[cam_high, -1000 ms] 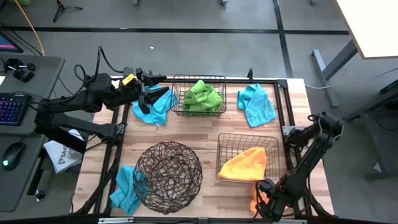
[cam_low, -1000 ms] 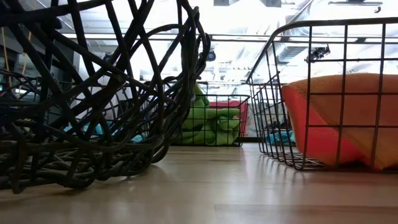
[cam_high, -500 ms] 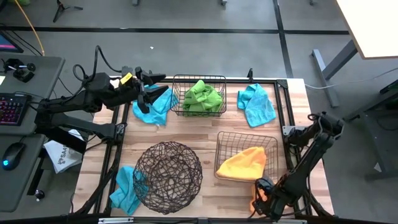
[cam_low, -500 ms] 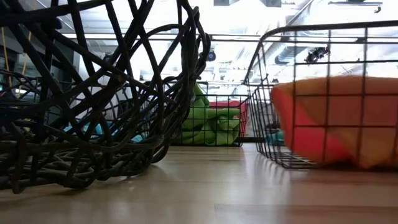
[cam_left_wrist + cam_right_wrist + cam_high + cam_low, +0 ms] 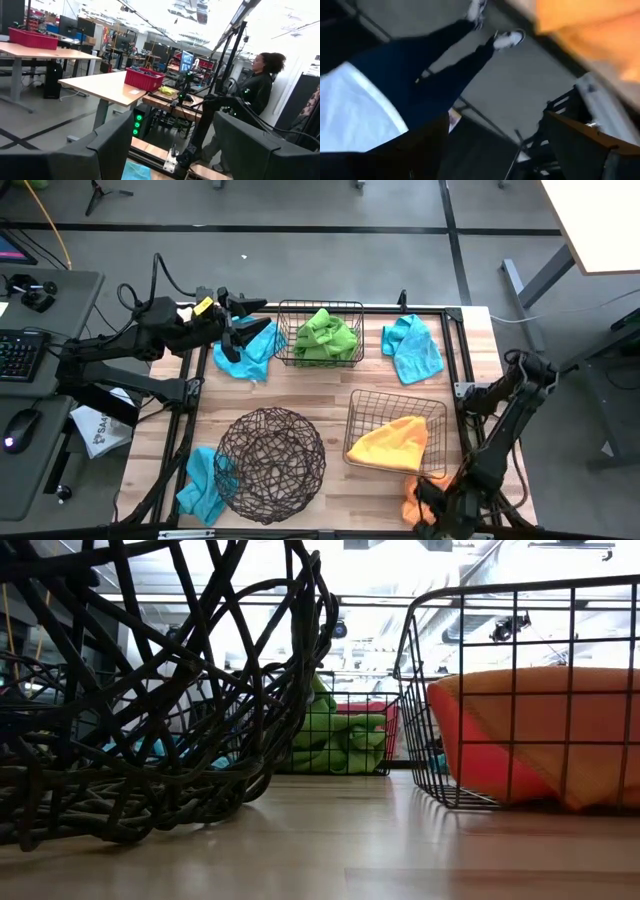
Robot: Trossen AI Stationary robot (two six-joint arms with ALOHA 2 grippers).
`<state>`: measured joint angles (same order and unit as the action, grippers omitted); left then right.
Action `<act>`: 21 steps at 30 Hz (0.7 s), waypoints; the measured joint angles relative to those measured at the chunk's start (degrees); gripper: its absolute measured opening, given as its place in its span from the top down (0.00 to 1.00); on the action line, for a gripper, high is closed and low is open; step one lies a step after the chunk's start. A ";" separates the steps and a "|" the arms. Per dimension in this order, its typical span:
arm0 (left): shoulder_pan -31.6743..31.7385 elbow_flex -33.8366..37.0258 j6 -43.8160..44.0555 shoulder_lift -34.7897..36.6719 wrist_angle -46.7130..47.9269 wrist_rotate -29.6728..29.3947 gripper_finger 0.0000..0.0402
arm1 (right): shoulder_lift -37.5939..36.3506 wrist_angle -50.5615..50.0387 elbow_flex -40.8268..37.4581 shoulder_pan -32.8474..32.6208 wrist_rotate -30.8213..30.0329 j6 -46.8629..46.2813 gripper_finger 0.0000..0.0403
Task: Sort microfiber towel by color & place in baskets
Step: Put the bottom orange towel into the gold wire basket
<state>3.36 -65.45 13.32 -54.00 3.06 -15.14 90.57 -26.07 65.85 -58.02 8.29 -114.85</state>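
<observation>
My left gripper [image 5: 240, 325] [image 5: 172, 140] hangs open above a blue towel [image 5: 250, 352] at the table's far left. My right gripper [image 5: 432, 500] [image 5: 495, 135] is open and low at the near right edge, beside an orange towel [image 5: 410, 505] lying there. Another orange towel [image 5: 393, 444] [image 5: 530, 730] fills the near rectangular basket [image 5: 352, 430]. Green towels [image 5: 325, 335] [image 5: 335, 735] sit in the far rectangular basket [image 5: 320, 304]. The round woven basket [image 5: 270, 465] [image 5: 150, 690] stands near left, with a blue towel [image 5: 198, 480] against its side. A third blue towel [image 5: 412, 348] lies far right. My right gripper stands open right beside the orange towel at the near edge [image 5: 408, 498]. Its own arm covers the spot in the high view, and I cannot tell whether it touches the cloth.
A dark frame rail [image 5: 458, 360] runs along the table's right side. A desk with a keyboard [image 5: 20, 355] and mouse stands to the left. A person [image 5: 260, 85] is beyond the right edge. Bare wood [image 5: 300, 385] lies between the baskets.
My right gripper has moved a little toward the table's near edge. The near rectangular basket, with its orange towel, has slid slightly toward the table's left.
</observation>
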 joint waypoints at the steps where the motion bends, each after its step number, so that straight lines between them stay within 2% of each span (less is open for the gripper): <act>1: 0.00 0.00 0.00 0.00 0.08 0.00 0.35 | 1.32 1.40 -0.03 -0.23 0.33 -0.25 0.21; 5: 0.00 0.00 -0.02 0.00 0.06 0.00 0.35 | 6.75 1.50 -0.17 -1.00 3.00 -3.18 0.21; 9: -0.01 0.00 -0.02 0.00 -0.16 -0.01 0.35 | 9.10 -0.22 -0.18 -0.95 3.71 -3.87 0.21; 21: 0.00 0.00 -0.02 0.00 -0.91 -0.02 0.35 | 9.64 -11.79 -0.17 -0.85 -1.03 -9.86 0.27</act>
<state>3.36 -65.45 13.30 -54.00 2.15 -15.16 100.20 -37.86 65.68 -58.87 7.26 -124.72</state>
